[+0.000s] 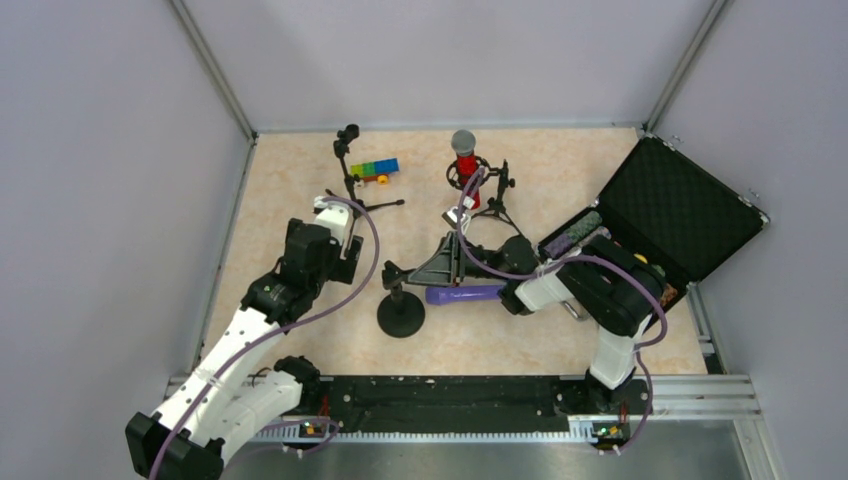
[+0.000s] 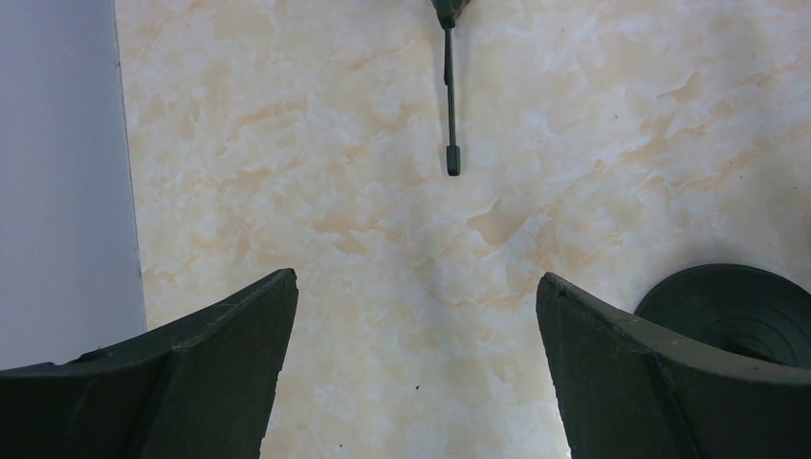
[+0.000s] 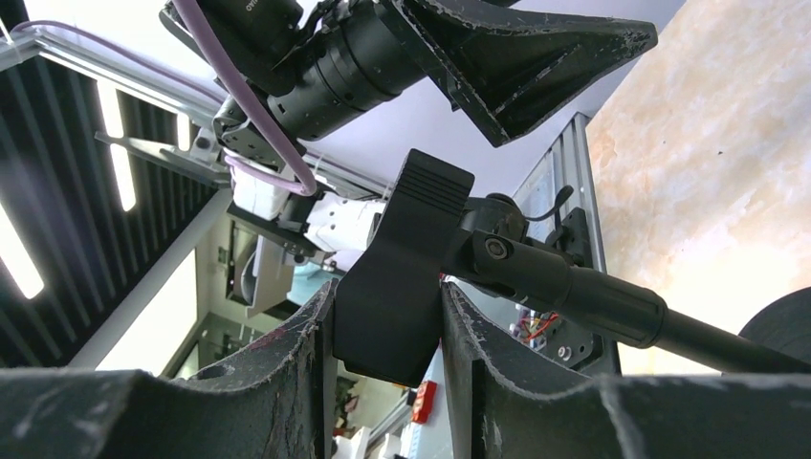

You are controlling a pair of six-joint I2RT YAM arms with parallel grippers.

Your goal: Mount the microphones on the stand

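1. My right gripper [image 3: 387,289] is clamped on the black clip [image 3: 421,220] at the top of the round-base stand [image 1: 401,315]. In the right wrist view both fingers press flat against the clip's sides.
2. The stand's pole [image 3: 593,301] runs off to the right from the clip, tilted rather than upright.
3. The purple microphone [image 1: 465,293] lies flat on the table [image 1: 300,170], just beside that stand's base and under my right arm (nothing is holding it).
4. The red microphone [image 1: 465,160] stands upright, silver head up, in a tripod stand [image 1: 503,183] near the back.
5. My left gripper [image 2: 416,287] hangs spread wide over bare table, with nothing between its fingers.
6. Ahead of it I see one leg of a second tripod stand [image 1: 348,165], whose top holds no mic.
7. A colourful block toy [image 1: 375,169] sits just beside that tripod.
8. An open black case [image 1: 680,205] rests at the right edge.
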